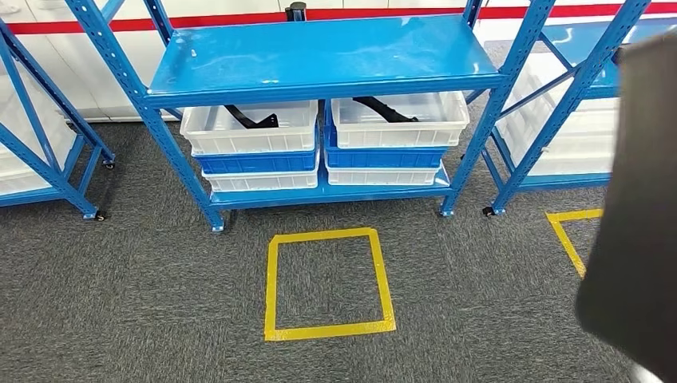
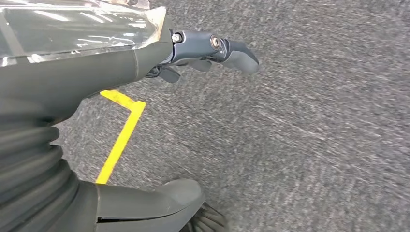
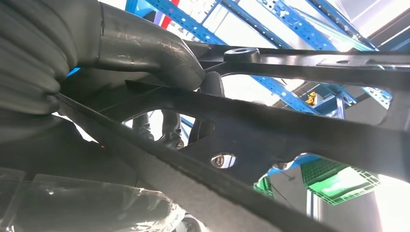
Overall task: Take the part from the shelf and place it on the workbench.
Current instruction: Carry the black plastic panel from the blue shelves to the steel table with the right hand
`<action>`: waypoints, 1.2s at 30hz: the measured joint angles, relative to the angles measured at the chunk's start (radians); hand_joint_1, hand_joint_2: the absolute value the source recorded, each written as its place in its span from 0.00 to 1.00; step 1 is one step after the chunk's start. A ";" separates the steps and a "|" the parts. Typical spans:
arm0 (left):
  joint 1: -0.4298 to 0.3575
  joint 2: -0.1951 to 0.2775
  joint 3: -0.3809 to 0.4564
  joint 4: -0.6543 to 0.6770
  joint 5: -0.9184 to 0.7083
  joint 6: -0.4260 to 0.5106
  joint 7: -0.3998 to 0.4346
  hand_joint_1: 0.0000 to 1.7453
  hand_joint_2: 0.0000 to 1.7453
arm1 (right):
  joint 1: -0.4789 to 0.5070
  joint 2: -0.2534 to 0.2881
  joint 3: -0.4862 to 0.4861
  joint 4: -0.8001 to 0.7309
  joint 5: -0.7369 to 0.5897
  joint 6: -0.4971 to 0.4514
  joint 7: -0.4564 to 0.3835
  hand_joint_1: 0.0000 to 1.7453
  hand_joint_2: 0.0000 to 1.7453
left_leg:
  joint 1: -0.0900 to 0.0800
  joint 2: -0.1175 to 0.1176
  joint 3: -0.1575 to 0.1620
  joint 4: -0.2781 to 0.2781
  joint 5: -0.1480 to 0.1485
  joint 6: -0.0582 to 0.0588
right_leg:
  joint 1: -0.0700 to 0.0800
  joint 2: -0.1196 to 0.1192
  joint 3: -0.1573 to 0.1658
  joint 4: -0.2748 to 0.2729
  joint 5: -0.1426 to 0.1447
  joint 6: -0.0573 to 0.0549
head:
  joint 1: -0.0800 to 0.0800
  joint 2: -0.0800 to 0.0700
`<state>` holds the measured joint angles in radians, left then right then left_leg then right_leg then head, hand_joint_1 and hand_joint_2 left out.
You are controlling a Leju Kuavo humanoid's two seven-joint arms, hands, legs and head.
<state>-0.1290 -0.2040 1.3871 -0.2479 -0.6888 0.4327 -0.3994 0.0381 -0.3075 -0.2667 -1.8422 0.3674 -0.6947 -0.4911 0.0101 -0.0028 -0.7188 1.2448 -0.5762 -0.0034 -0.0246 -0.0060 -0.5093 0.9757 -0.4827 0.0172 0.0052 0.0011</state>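
Our right hand [image 3: 145, 53] clamped on a black metal bracket [image 3: 270, 130], our left hand [image 2: 208, 50] empty, fingers [image 2: 239, 53] loosely apart, blue shelf [image 1: 319, 60] upper centre

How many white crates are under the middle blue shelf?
4: top-left crate, top-right crate, lower-left crate and lower-right crate, the lower two each under a blue crate. More may be hidden behind.

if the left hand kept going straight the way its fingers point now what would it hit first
Probably just the grey carpet. The left hand hangs empty over the floor, fingers pointing out across bare carpet beyond the yellow tape. Nothing else lies in that line, though depth is unclear.
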 joint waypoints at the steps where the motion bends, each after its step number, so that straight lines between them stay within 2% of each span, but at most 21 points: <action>1: 0.000 0.000 0.000 0.000 0.000 0.000 0.000 0.00 1.00 | 0.001 -0.001 0.000 0.000 -0.001 0.000 0.002 1.00 1.00 | 0.000 0.000 -0.005 0.045 -0.014 -0.001 | 0.002 0.000 -0.013 0.003 0.008 0.000 | 0.000 0.000; 2: 0.000 0.000 -0.001 0.000 0.000 0.000 0.000 0.00 1.00 | 0.003 -0.003 0.000 -0.001 -0.002 0.000 0.003 1.00 1.00 | 0.000 0.000 0.010 0.053 -0.005 0.000 | 0.003 0.000 -0.025 0.006 0.016 0.001 | 0.000 0.000; 3: 0.000 0.000 -0.001 0.001 0.000 0.000 0.000 0.00 1.00 | 0.004 -0.005 -0.001 -0.001 -0.002 0.000 0.004 1.00 1.00 | 0.000 0.000 0.043 0.022 0.017 0.002 | 0.004 0.000 -0.035 0.010 0.021 0.004 | 0.000 0.000; 6: -0.001 0.000 -0.004 0.001 0.001 0.000 -0.001 0.00 1.00 | 0.007 -0.012 -0.002 -0.005 -0.006 0.000 0.006 1.00 1.00 | -0.003 -0.002 0.189 -0.182 0.062 0.017 | 0.007 0.001 -0.057 0.020 0.033 0.017 | 0.000 0.000; 8: -0.001 0.000 -0.005 0.001 0.001 0.000 -0.003 0.00 1.00 | 0.010 -0.017 -0.004 -0.010 -0.009 0.000 0.006 1.00 1.00 | -0.009 -0.003 0.221 -0.242 0.058 0.026 | 0.009 0.000 -0.064 0.022 0.044 0.033 | 0.001 0.000; 11: -0.002 -0.003 -0.006 0.003 0.004 0.001 -0.008 0.00 1.00 | 0.017 -0.027 -0.010 -0.021 -0.011 0.000 0.007 1.00 1.00 | -0.010 0.001 0.212 -0.258 0.079 0.050 | 0.008 0.000 -0.080 0.032 0.042 0.052 | 0.001 0.000; 13: -0.002 -0.004 -0.006 0.004 0.007 0.001 -0.011 0.00 1.00 | 0.020 -0.032 -0.015 -0.028 -0.010 0.000 0.010 1.00 1.00 | -0.007 0.006 0.199 -0.268 0.099 0.065 | 0.009 0.002 -0.114 0.109 -0.015 0.046 | 0.006 0.000; 15: -0.003 -0.005 -0.007 0.004 0.007 0.001 -0.013 0.00 1.00 | 0.021 -0.033 -0.018 -0.031 -0.006 0.000 0.014 1.00 1.00 | -0.007 0.010 0.177 -0.268 0.115 0.069 | 0.009 0.003 -0.160 0.242 -0.085 0.042 | 0.011 0.000; 17: -0.002 -0.007 -0.007 0.006 0.008 -0.001 -0.015 0.00 1.00 | 0.022 -0.032 -0.018 -0.032 -0.002 0.000 0.019 1.00 1.00 | -0.006 0.012 0.154 -0.265 0.131 0.066 | 0.003 0.003 -0.165 0.307 -0.104 0.058 | 0.010 0.000; 18: -0.002 -0.007 -0.008 0.006 0.008 -0.002 -0.015 0.00 1.00 | 0.022 -0.033 -0.018 -0.033 -0.001 0.000 0.021 1.00 1.00 | -0.005 0.013 0.144 -0.264 0.137 0.063 | -0.001 0.003 -0.139 0.282 -0.088 0.071 | 0.011 0.000; 20: -0.002 -0.006 -0.010 0.007 0.011 -0.002 -0.015 0.00 1.00 | 0.015 -0.034 -0.016 -0.035 0.002 0.000 0.026 1.00 1.00 | -0.002 0.013 0.128 -0.257 0.147 0.053 | -0.011 0.004 -0.039 0.134 -0.047 0.095 | 0.012 0.000; 21: -0.003 -0.006 -0.011 0.007 0.013 -0.002 -0.015 0.00 1.00 | 0.008 -0.035 -0.015 -0.035 0.006 0.000 0.029 1.00 1.00 | -0.003 0.013 0.121 -0.254 0.153 0.046 | -0.011 0.007 0.006 0.064 -0.035 0.098 | 0.012 0.000; 23: -0.003 -0.005 -0.013 0.007 0.020 0.000 -0.015 0.00 1.00 | -0.014 -0.036 -0.007 -0.032 0.019 0.000 0.038 1.00 1.00 | -0.007 0.013 0.111 -0.249 0.165 0.034 | -0.005 0.012 0.043 -0.001 -0.032 0.089 | 0.012 0.000; 24: -0.003 -0.005 -0.013 0.007 0.024 0.000 -0.015 0.00 1.00 | -0.025 -0.036 -0.001 -0.030 0.027 0.000 0.043 1.00 1.00 | -0.009 0.012 0.109 -0.248 0.172 0.029 | 0.000 0.013 0.040 0.001 -0.029 0.081 | 0.012 0.000; 26: -0.003 -0.005 -0.013 0.007 0.029 0.000 -0.015 0.00 1.00 | -0.046 -0.034 0.014 -0.023 0.039 0.000 0.052 1.00 1.00 | -0.008 0.009 0.099 -0.240 0.168 0.022 | -0.008 0.010 0.022 0.006 -0.019 0.064 | 0.009 0.000; 28: -0.003 -0.004 -0.014 0.007 0.031 -0.001 -0.015 0.00 1.00 | -0.066 -0.031 0.029 -0.018 0.047 0.000 0.056 1.00 1.00 | -0.005 0.005 0.071 -0.180 0.106 0.014 | -0.016 0.005 0.002 0.006 -0.003 0.036 | 0.004 0.000; 30: -0.002 -0.004 -0.014 0.007 0.031 -0.003 -0.016 0.00 1.00 | -0.081 -0.028 0.040 -0.013 0.051 0.000 0.059 1.00 1.00 | -0.003 0.002 0.028 -0.051 0.013 0.009 | -0.012 0.002 -0.020 0.007 0.015 0.013 | 0.000 0.000; 32: -0.002 -0.004 -0.015 0.007 0.031 -0.004 -0.016 0.00 1.00 | -0.089 -0.023 0.049 -0.008 0.052 0.000 0.062 1.00 1.00 | -0.002 0.001 0.010 0.047 -0.022 0.007 | -0.007 -0.001 -0.043 0.008 0.031 0.007 | 0.000 0.000; 33: -0.001 -0.004 -0.015 0.007 0.031 -0.004 -0.016 0.00 1.00 | -0.092 -0.020 0.052 -0.006 0.053 0.000 0.063 1.00 1.00 | -0.001 0.001 0.026 0.048 -0.008 0.007 | -0.005 -0.001 -0.053 0.010 0.039 0.008 | 0.000 0.000; 34: -0.001 -0.004 -0.016 0.007 0.031 -0.004 -0.016 0.00 1.00 | -0.095 -0.018 0.055 -0.004 0.053 0.000 0.063 1.00 1.00 | 0.000 0.001 0.061 0.009 0.019 0.009 | -0.005 -0.002 -0.063 0.013 0.046 0.010 | 0.000 0.000; 36: -0.002 -0.004 -0.016 0.007 0.031 -0.004 -0.016 0.00 1.00 | -0.100 -0.017 0.057 -0.002 0.053 0.000 0.064 1.00 1.00 | 0.000 0.000 0.160 -0.130 0.058 0.014 | -0.003 -0.002 -0.080 0.022 0.056 0.018 | 0.000 0.000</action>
<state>-0.1308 -0.2083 1.3712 -0.2407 -0.6581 0.4288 -0.4155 -0.0621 -0.3243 -0.2097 -1.8440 0.4204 -0.6947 -0.4273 0.0097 -0.0030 -0.5583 1.1148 -0.5178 0.0106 -0.0277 -0.0076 -0.5889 0.9974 -0.4269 0.0350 0.0048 0.0011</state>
